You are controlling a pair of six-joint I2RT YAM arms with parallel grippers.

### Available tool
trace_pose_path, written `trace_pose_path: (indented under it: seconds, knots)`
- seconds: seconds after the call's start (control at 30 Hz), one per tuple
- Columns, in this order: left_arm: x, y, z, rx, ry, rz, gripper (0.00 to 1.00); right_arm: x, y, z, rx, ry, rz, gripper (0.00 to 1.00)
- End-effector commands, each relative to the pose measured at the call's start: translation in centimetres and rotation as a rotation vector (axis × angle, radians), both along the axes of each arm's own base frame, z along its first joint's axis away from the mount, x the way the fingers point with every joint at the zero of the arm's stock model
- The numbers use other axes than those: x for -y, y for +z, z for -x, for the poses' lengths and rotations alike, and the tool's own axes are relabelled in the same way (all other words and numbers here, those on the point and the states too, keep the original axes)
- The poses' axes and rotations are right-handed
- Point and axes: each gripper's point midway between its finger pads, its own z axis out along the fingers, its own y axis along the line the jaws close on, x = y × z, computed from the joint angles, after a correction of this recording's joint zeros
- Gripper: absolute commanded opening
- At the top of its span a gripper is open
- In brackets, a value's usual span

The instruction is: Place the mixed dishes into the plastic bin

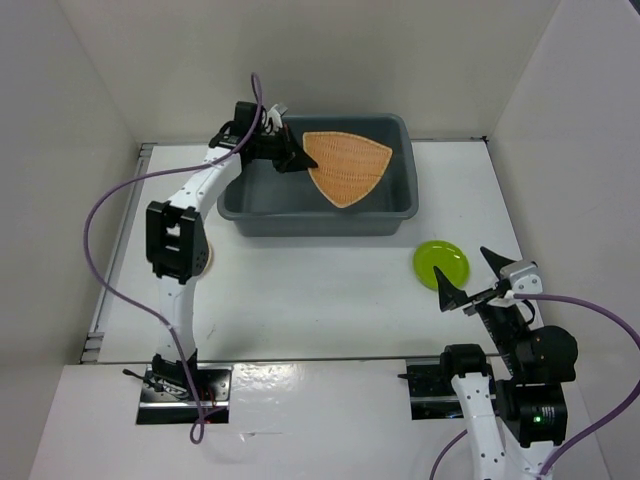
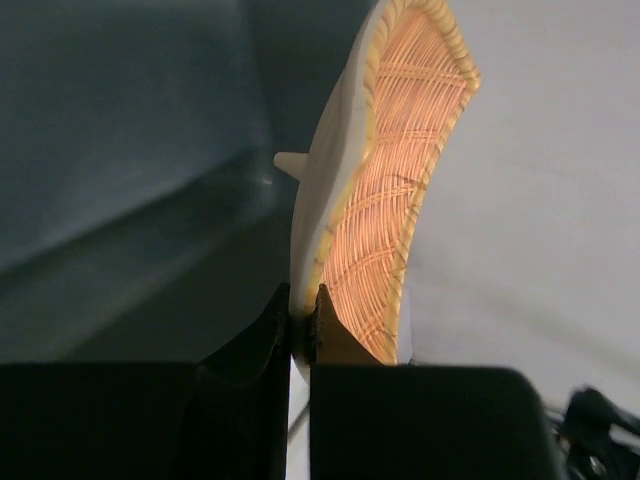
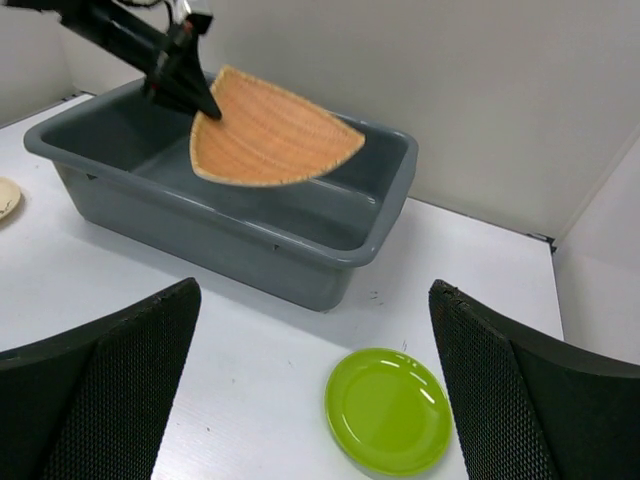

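Right gripper gapes wide; left gripper, stretched far forward, pinches woven plate over bin.

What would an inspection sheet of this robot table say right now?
Surface: white table, no spills seen.
Job's things: dark grey rectangular plastic bin at the back; orange-tan woven fan-shaped plate held tilted over it; lime-green round plate and small cream round plate on the table.
Clutter: nothing seen.
Grippers: left fingers shut on the woven plate's edge; right fingers open, empty.
Cables: a purple cable loops from each arm.
Surroundings: white walls on three sides.
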Motion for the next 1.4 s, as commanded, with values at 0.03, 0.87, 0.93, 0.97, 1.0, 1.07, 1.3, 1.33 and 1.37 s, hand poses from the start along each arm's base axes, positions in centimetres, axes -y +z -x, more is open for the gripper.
trace_pose_path:
  seconds: [0.03, 0.87, 0.93, 0.97, 1.0, 1.07, 1.3, 1.33, 1.37]
  knots:
    - [1.7, 1.0, -2.6, 0.055, -0.06, 0.043, 0.0, 0.0, 0.8, -0.5, 0.032, -0.001, -0.009, 0.99]
    - [4.7, -14.2, -8.5, -0.221, 0.103, -0.082, 0.0, 0.4, 1.3, 0.3, 0.063, -0.026, -0.03, 0.99]
    - [4.4, -14.8, -8.4, -0.228, 0.112, -0.111, 0.0, 0.4, 1.3, 0.3, 0.063, -0.026, -0.03, 0.99]
    - [4.4, -14.8, -8.4, -0.228, 0.112, -0.111, 0.0, 0.4, 1.4, 0.5, 0.072, -0.026, -0.03, 0.99]
    - [4.3, -14.8, -8.4, -0.221, 0.108, -0.115, 0.0, 0.4, 1.4, 0.5, 0.072, -0.026, -0.03, 0.99]
    - [4.4, -15.5, -8.1, -0.241, 0.1, -0.117, 0.02, 0.4, 1.4, 0.5, 0.072, -0.026, -0.03, 0.99]
    - [2.7, -13.6, -7.7, -0.206, 0.148, -0.213, 0.65, 0.4, 1.4, 0.5, 0.072, -0.026, -0.03, 0.99]
    - [2.1, -11.3, -7.7, -0.151, 0.162, -0.237, 0.76, 0.4, 1.4, 0.5, 0.072, -0.026, -0.03, 0.99]
    - [1.9, -10.1, -7.5, -0.122, 0.178, -0.266, 0.8, 0.4, 1.4, 0.5, 0.072, -0.026, -0.03, 0.99]
